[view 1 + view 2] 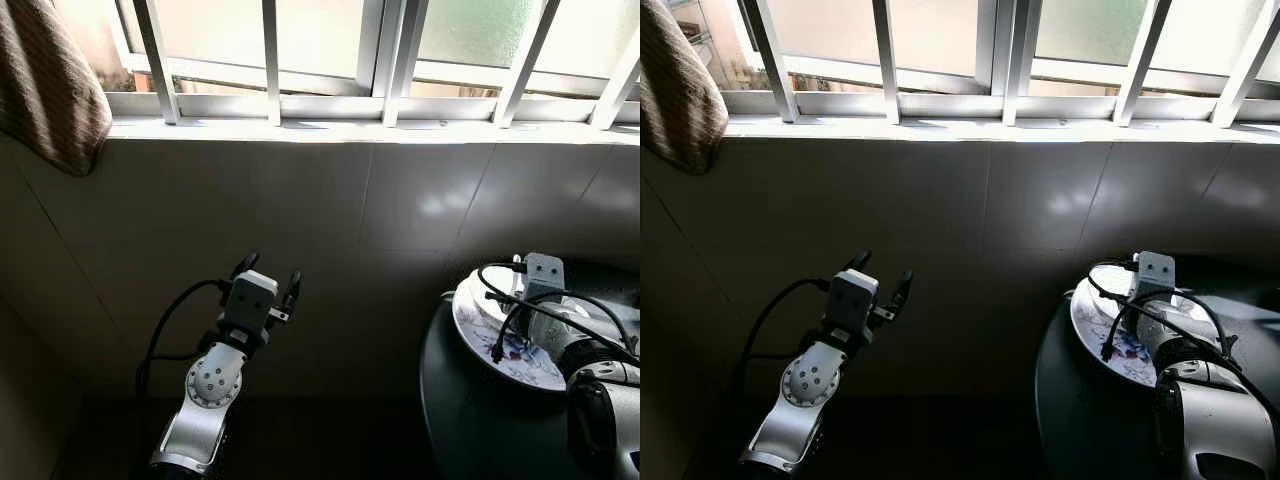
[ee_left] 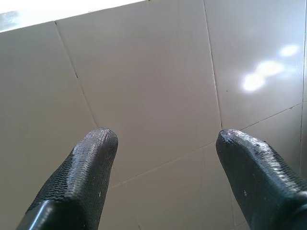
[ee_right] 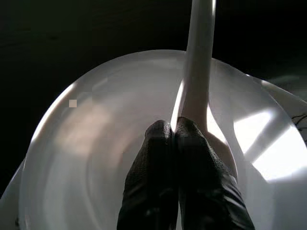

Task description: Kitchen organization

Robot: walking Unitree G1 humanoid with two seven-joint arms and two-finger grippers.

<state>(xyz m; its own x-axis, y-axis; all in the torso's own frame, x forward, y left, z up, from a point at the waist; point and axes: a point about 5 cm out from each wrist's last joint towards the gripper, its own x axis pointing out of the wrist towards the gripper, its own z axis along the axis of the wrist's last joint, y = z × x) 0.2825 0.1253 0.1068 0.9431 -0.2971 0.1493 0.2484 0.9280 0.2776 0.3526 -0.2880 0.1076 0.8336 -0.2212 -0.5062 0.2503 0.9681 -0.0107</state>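
Right wrist view — right hand (image 3: 175,127) pinching white spoon (image 3: 197,72) over bowl (image 3: 96,143); left hand (image 2: 163,143) spread wide.

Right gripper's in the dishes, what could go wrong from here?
1. The right gripper is shut by a white spoon inside a bowl; whether it grips the spoon is unclear, so a lift may drop it.
2. The patterned plate sits tilted near the dark counter's edge; a push could tip it off.
3. Loose cables hang over the plate and may snag.
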